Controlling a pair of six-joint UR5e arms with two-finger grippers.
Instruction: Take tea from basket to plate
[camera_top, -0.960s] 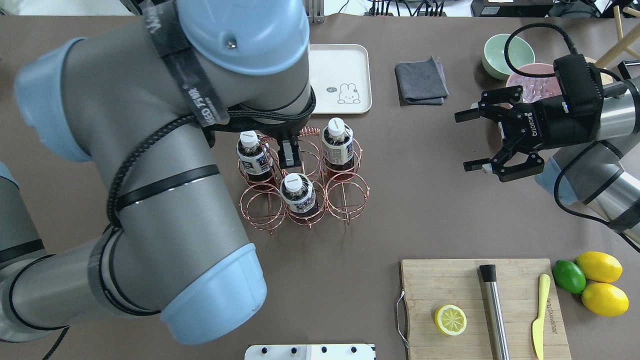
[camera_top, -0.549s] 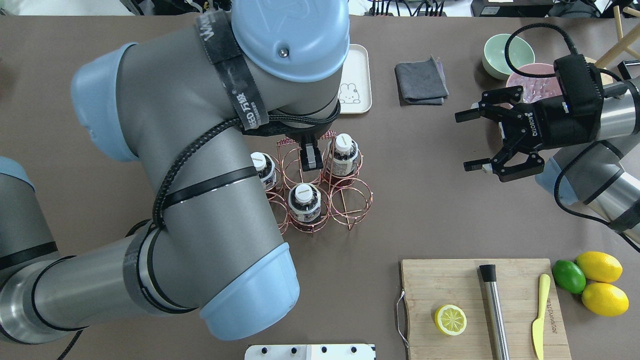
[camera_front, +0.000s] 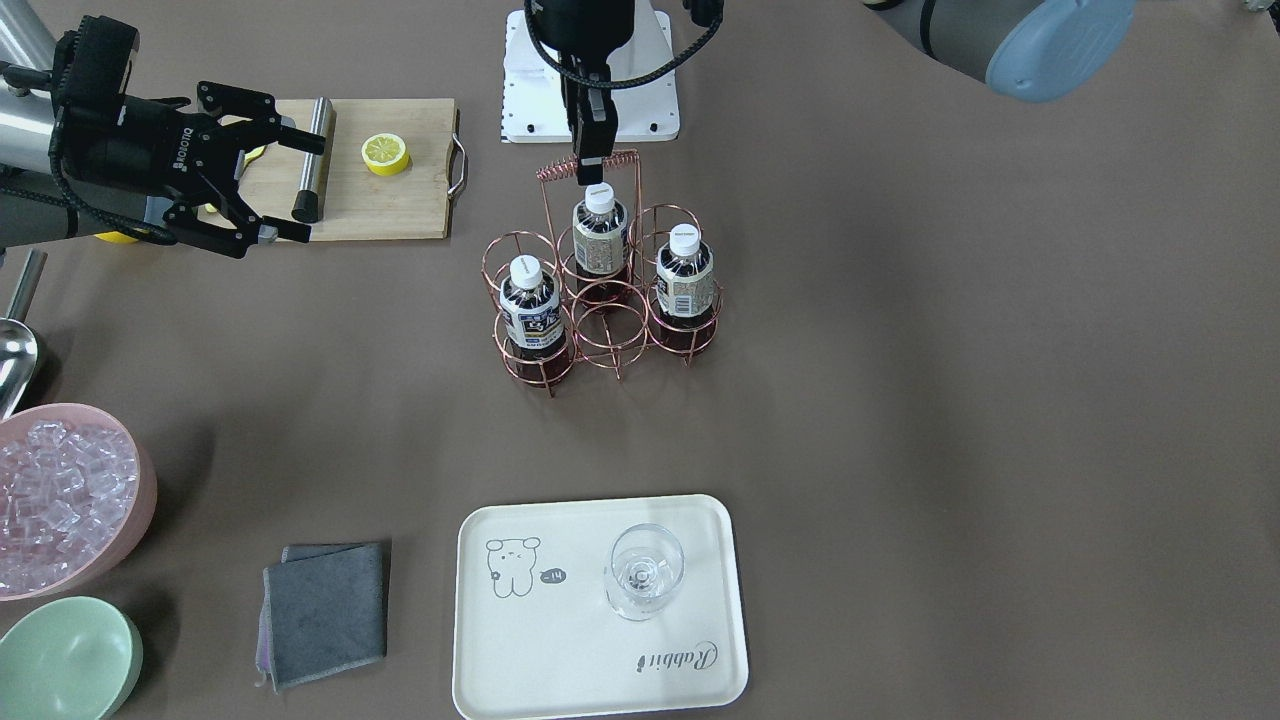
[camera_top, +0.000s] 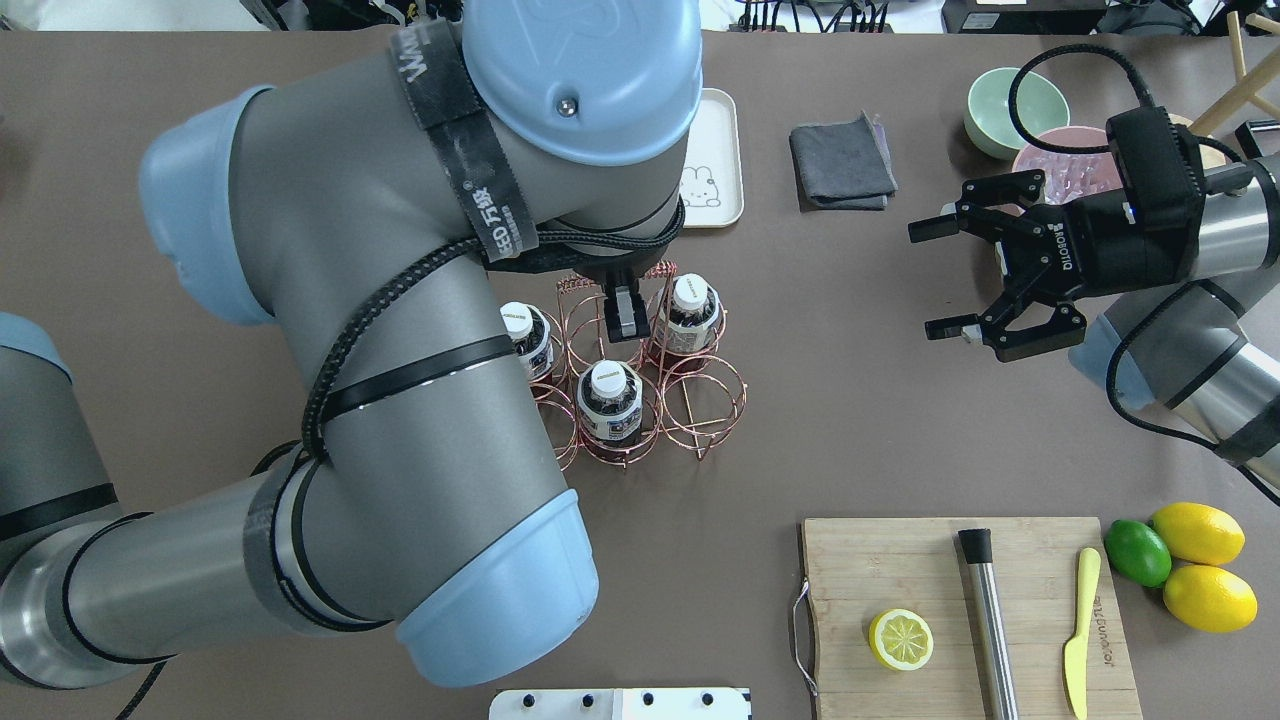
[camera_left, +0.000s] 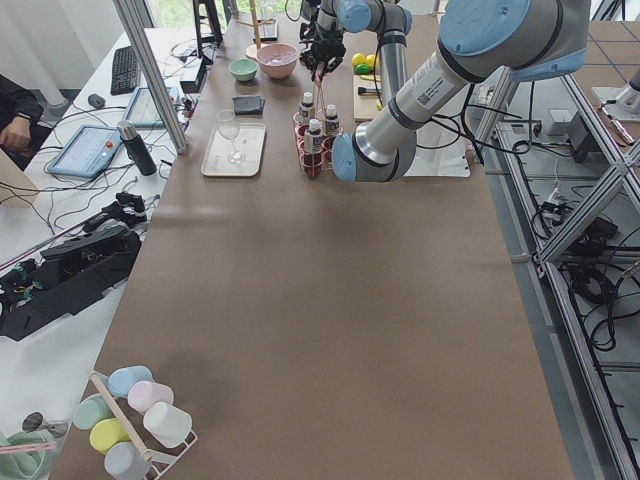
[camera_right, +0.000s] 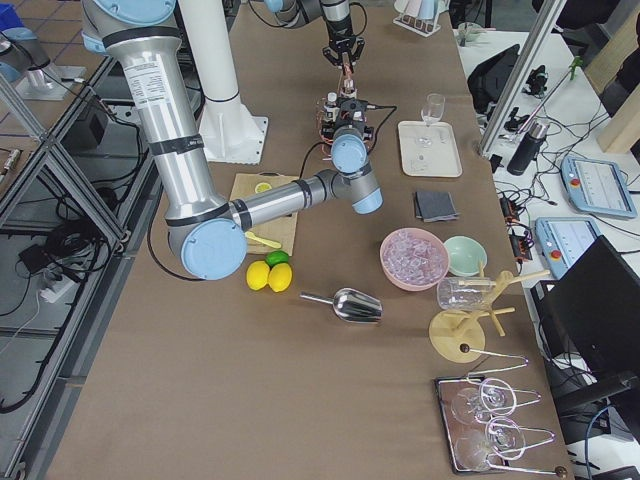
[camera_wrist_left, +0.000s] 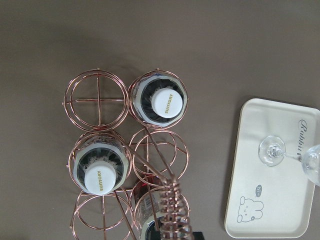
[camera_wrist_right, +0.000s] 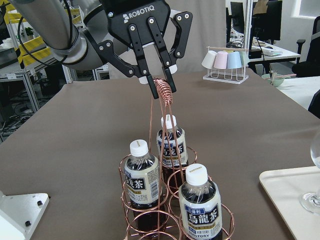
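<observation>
The copper wire basket (camera_front: 620, 158) stands mid-table and holds three tea bottles (camera_front: 530, 310) (camera_front: 598, 235) (camera_front: 685, 275). They also show in the overhead view (camera_top: 610, 400) and in the left wrist view (camera_wrist_left: 163, 100). My left gripper (camera_wrist_right: 161, 84) is shut on the basket's coiled handle, straight above the bottles (camera_front: 590, 172). The cream plate (camera_front: 590, 650) lies beyond the basket and carries a stemmed glass (camera_front: 645, 570). My left arm hides most of the plate from overhead (camera_top: 712, 140). My right gripper (camera_top: 925, 280) is open and empty, well to the right of the basket.
A wooden cutting board (camera_top: 900, 570) at the front right holds a lemon half (camera_top: 901, 640), a metal rod (camera_top: 988, 620) and a yellow knife (camera_top: 1080, 630). Lemons and a lime (camera_top: 1138, 552) lie beside it. A grey cloth (camera_top: 842, 160), green bowl (camera_top: 1000, 100) and pink ice bowl (camera_front: 60, 500) sit at the back right.
My left arm has moved to the right with the basket and its three bottles in its grip, then nearly stopped. The right arm has not moved.
</observation>
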